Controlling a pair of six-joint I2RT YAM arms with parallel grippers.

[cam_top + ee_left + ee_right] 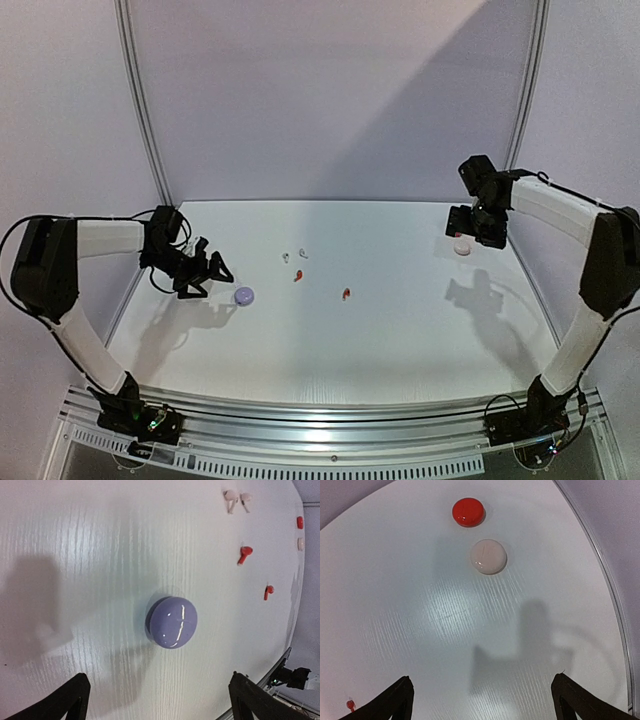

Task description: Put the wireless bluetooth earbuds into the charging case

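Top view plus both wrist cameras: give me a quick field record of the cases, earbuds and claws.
lilac case: closed, ahead of the left claw, untouched
red case: closed, beyond the white case
white case: closed, ahead of the right claw
white earbuds: two, loose, close together
red earbuds: two, loose, apart
left claw: open, empty
right claw: open, empty

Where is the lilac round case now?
In the top view the lilac case lies on the left half of the table, just right of the open left tool and not touching it; a red earbud lies further right.
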